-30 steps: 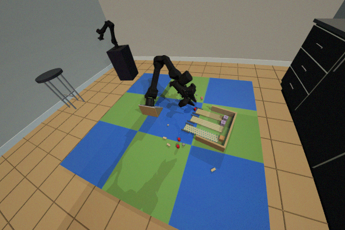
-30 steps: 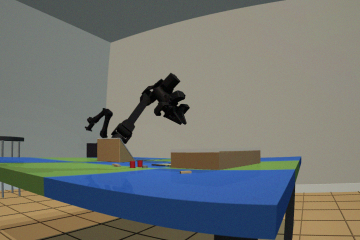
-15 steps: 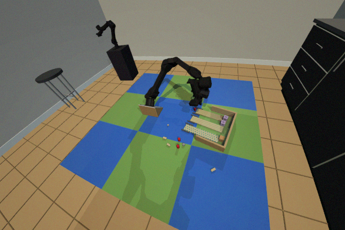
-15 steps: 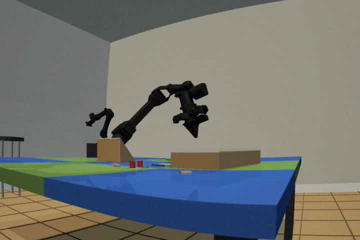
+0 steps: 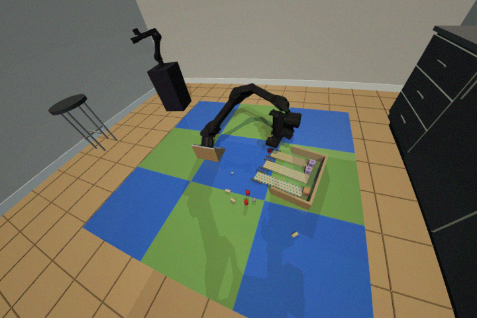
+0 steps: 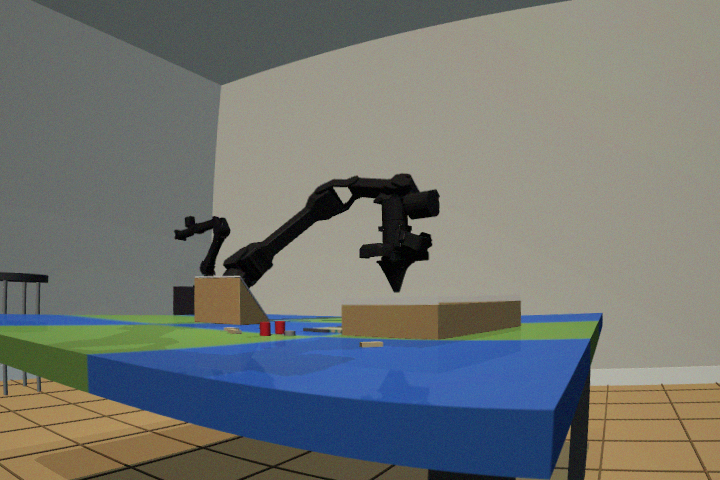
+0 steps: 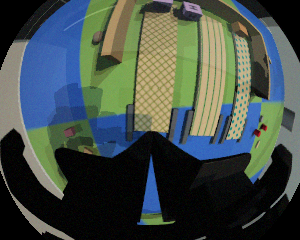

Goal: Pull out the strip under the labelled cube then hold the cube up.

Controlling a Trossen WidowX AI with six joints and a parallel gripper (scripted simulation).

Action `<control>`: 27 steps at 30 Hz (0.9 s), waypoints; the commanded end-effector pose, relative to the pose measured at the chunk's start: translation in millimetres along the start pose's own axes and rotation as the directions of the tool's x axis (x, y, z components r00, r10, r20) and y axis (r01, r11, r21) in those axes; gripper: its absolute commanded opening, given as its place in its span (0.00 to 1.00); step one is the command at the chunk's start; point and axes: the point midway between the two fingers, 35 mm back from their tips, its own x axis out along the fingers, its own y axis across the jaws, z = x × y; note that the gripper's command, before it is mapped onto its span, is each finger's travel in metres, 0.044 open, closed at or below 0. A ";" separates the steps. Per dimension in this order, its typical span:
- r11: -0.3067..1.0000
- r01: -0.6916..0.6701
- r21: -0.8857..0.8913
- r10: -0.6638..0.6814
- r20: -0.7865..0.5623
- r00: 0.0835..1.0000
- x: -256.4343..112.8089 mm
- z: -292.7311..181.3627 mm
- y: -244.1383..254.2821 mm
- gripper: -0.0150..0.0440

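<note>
My gripper point(image 5: 271, 144) point(image 6: 396, 290) point(image 7: 151, 135) is shut and empty, pointing down above the near end of the crosshatched strip point(image 5: 288, 158) point(image 7: 157, 75). A striped strip point(image 5: 284, 170) point(image 7: 212, 75) and a teal-dotted strip point(image 5: 278, 183) point(image 7: 243, 75) lie alongside. One purple cube point(image 5: 311, 162) point(image 7: 162, 4) is at the crosshatched strip's far end, cut by the wrist view's edge. Another purple cube point(image 5: 308, 169) point(image 7: 191, 10) with a dark mark is near the striped strip's far end; its exact support is unclear. An orange cube point(image 5: 306, 191) point(image 7: 240, 28) is at the dotted strip's far end.
A wooden wall point(image 5: 317, 183) point(image 6: 392, 321) point(image 7: 119, 30) surrounds the strips on three sides. Dark rails point(image 7: 129, 122) flank their near ends. Two red cylinders point(image 6: 265, 328) point(image 6: 280, 327) and small tan blocks point(image 5: 294, 234) lie outside. A red piece point(image 5: 269, 150) is near the gripper.
</note>
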 end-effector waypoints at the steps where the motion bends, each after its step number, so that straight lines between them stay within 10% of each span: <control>1: 1.000 0.008 -0.005 -0.008 -0.011 1.000 7.4 0.1 0.3 0.25; 27: 1.000 0.006 -0.005 -0.006 -0.011 1.000 50.1 -0.1 -1.5 0.25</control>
